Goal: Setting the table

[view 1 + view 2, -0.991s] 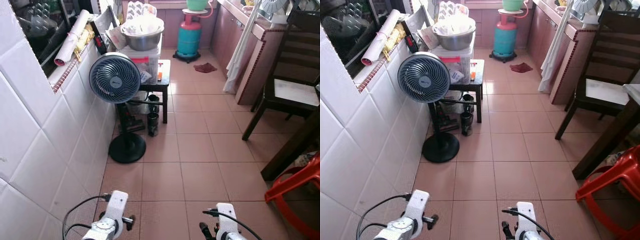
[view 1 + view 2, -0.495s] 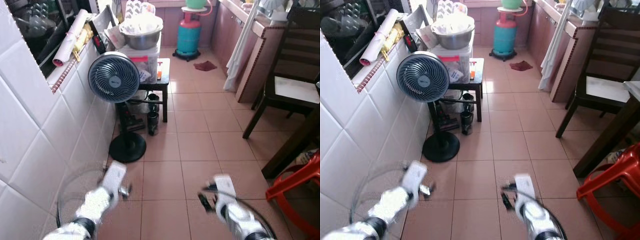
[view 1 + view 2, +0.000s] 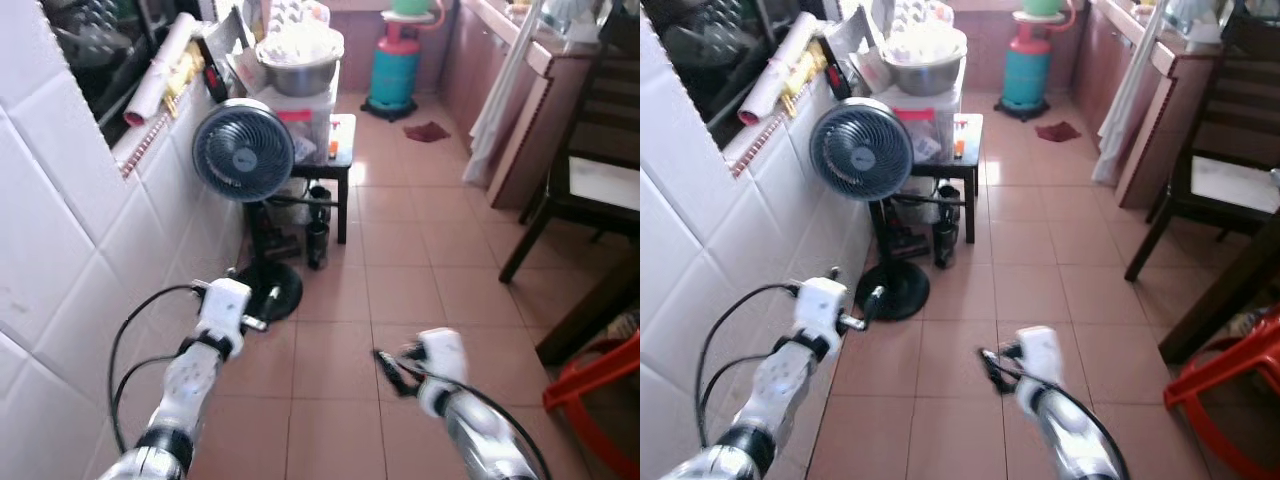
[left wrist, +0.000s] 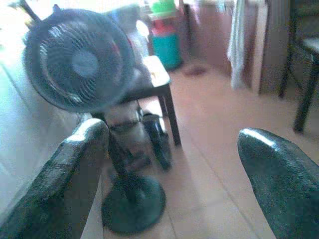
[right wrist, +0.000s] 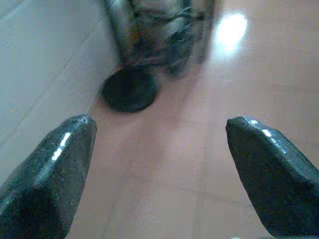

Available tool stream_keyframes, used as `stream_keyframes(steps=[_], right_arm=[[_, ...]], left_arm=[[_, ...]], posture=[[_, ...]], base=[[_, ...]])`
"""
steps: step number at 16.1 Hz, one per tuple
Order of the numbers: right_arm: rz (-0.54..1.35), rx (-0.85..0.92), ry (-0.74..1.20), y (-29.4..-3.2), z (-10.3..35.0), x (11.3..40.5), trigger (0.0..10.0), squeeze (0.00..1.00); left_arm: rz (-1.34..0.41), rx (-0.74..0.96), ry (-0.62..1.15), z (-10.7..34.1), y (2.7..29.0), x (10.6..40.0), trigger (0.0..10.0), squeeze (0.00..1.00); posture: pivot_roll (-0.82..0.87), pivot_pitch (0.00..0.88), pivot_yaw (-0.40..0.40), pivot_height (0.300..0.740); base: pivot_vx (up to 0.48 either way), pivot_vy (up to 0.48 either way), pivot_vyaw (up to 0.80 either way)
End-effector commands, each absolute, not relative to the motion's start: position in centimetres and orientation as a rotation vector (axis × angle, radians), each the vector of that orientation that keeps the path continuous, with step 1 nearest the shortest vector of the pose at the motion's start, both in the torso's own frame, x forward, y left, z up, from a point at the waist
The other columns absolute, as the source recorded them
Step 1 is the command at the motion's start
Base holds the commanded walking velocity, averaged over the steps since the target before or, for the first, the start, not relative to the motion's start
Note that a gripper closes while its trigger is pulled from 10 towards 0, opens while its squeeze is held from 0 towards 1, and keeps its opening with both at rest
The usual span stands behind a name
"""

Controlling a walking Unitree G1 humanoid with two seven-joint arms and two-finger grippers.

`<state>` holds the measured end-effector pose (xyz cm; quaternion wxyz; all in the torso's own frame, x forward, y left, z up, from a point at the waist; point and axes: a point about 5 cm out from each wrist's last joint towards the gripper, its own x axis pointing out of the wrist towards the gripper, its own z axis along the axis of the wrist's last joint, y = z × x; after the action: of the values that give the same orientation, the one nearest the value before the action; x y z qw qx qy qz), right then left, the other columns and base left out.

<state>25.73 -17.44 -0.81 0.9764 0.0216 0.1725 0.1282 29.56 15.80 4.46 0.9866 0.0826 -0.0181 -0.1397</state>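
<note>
Left gripper [image 4: 169,164]: you have it raised over the floor [image 3: 400,290], fingers spread wide, nothing between them. Its wrist view looks along the fingers at the standing fan [image 4: 79,59].

Right gripper [image 5: 159,169]: also raised over the tiles, fingers parted, holding nothing. The fan's round black base [image 5: 128,90] lies ahead of it.

Standing fan [image 3: 243,150]: black, on a pole, ahead of your left gripper and close against the white tiled wall [image 3: 70,250].

Small dark table [image 3: 325,160]: just behind the fan, carrying a clear plastic box [image 3: 305,112] with a steel bowl [image 3: 300,70] on top. Dark bottles [image 3: 318,240] stand on the floor beneath it.

Gas cylinder [image 3: 395,70]: teal, far ahead of both grippers at the end of the room.

Dark wooden chair [image 3: 590,190]: ahead of and beyond your right gripper.

Red plastic stool [image 3: 600,370]: just beside the right arm, on its outer side.

Tableware for setting: you cannot tell which items here belong to the task; neither gripper touches anything.
</note>
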Motion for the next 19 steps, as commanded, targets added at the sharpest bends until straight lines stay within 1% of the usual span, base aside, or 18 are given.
stream_keyframes(steps=[1,3,4,5,6,7,8,9,10,11,12,13,14,15,16,17,19], right_arm=[[0.171,0.041,0.277,-18.9,0.5,26.0,10.0,0.0],[0.171,0.057,0.19,-19.7,2.5,24.7,10.0,0.0],[0.159,0.064,0.189,-19.8,2.8,24.5,10.0,0.0],[0.181,0.046,0.163,-19.5,4.1,24.0,10.0,0.0],[0.221,0.009,0.147,-18.9,4.7,23.5,10.0,0.0],[0.22,-0.001,0.152,-18.7,5.4,23.1,10.0,0.0],[0.22,-0.006,0.142,-18.4,5.9,23.1,10.0,0.0],[0.261,0.02,0.144,-17.8,6.0,23.1,10.0,0.0],[0.279,0.027,0.148,-17.6,6.1,23.1,10.0,0.0],[0.298,0.011,0.102,-16.8,6.9,23.4,10.0,0.0],[0.305,0.01,0.11,-16.7,6.7,23.3,10.0,0.0],[0.301,0.017,0.115,-16.7,6.6,23.3,10.0,0.0],[0.212,0.075,0.127,-17.4,6.9,22.9,10.0,0.0],[0.182,0.096,0.119,-17.9,7.3,22.5,10.0,0.0],[0.159,0.073,0.112,-18.2,7.3,22.2,10.0,0.0],[0.129,0.089,0.118,-18.4,7.1,21.9,10.0,0.0],[0.128,0.087,0.135,-18.2,6.6,21.1,10.0,0.0]], left_arm=[[-0.254,0.145,-0.065,4.2,16.1,28.5,10.0,0.0],[-0.224,0.11,-0.091,3.9,16.5,26.8,10.0,0.0],[-0.216,0.104,-0.102,4.0,16.4,26.5,10.0,0.0],[-0.176,0.073,-0.109,4.6,16.6,26.0,10.0,0.0],[-0.188,0.088,-0.116,5.0,17.0,25.7,10.0,0.0],[-0.202,0.083,-0.095,5.1,17.3,25.2,10.0,0.0],[-0.231,0.069,-0.052,4.8,17.6,24.7,10.0,0.0],[-0.253,0.072,-0.029,4.6,17.8,24.5,10.0,0.0],[-0.258,0.083,-0.032,4.8,17.8,24.4,10.0,0.0],[-0.304,0.077,-0.012,5.5,17.0,24.2,10.0,0.0],[-0.307,0.054,-0.043,5.7,16.6,24.0,10.0,0.0],[-0.301,0.042,-0.052,5.8,16.6,24.0,10.0,0.0],[-0.263,-0.022,-0.015,5.9,17.0,23.4,10.0,0.0],[-0.245,-0.061,0.033,5.7,17.4,22.8,10.0,0.0],[-0.273,-0.038,0.051,5.6,17.8,22.2,10.0,0.0],[-0.282,-0.057,0.074,5.5,18.1,21.5,10.0,0.0],[-0.283,-0.05,0.069,5.7,18.2,21.0,10.0,0.0]], posture=[[-0.03,0.0,0.026,0.74],[-0.04,0.0,0.028,0.74],[-0.04,0.0,0.029,0.74],[-0.04,0.0,0.025,0.74],[-0.04,0.0,0.022,0.74],[-0.02,0.0,0.005,0.74],[0.0,0.0,-0.005,0.74],[0.02,0.0,-0.008,0.74],[0.03,0.0,-0.012,0.74],[0.04,0.0,-0.009,0.74],[0.05,0.0,-0.017,0.74],[0.05,0.0,-0.017,0.74],[0.05,0.0,-0.025,0.74],[0.05,0.0,-0.025,0.74],[0.05,0.0,-0.025,0.74],[0.05,0.0,-0.022,0.74],[0.06,0.0,-0.022,0.74]], base=[[0.0,0.0,0.0],[0.0,0.0,0.0],[0.0,0.0,0.0],[0.0,0.0,0.0],[0.0,0.0,0.0],[0.0,0.0,0.0],[0.0,0.0,0.0],[0.0,0.0,0.0],[0.0,0.0,0.0],[0.0,0.0,0.0],[0.0,0.0,0.0],[0.0,0.0,0.0],[0.0,0.0,0.0],[0.0,0.0,0.0],[0.0,0.0,0.0],[0.0,0.0,0.0],[0.0,0.0,0.0]])
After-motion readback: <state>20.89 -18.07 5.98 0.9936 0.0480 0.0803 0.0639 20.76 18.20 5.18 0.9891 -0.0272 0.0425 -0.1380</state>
